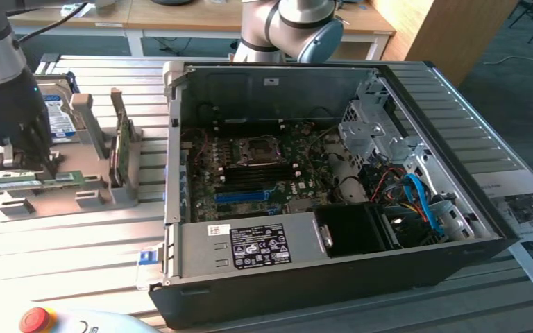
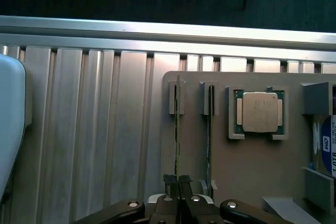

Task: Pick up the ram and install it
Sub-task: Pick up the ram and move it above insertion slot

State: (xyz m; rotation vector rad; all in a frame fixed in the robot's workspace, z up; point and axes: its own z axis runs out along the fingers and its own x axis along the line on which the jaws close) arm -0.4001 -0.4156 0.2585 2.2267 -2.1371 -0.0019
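Pick-up step. My claw (image 2: 178, 183) clenched on ram (image 2: 177, 129), lifted out of holder (image 2: 252, 174) slot below claw. Judgement: needed straight, untilted withdrawal.

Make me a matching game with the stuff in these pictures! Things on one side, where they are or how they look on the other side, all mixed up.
Things:
1. ram stick
2. square chip
3. computer case

Places or states:
A. open, with its side panel off
B. lying flat in a pocket of the holder
C. pinched by the gripper

Pairs: 1-C, 2-B, 3-A
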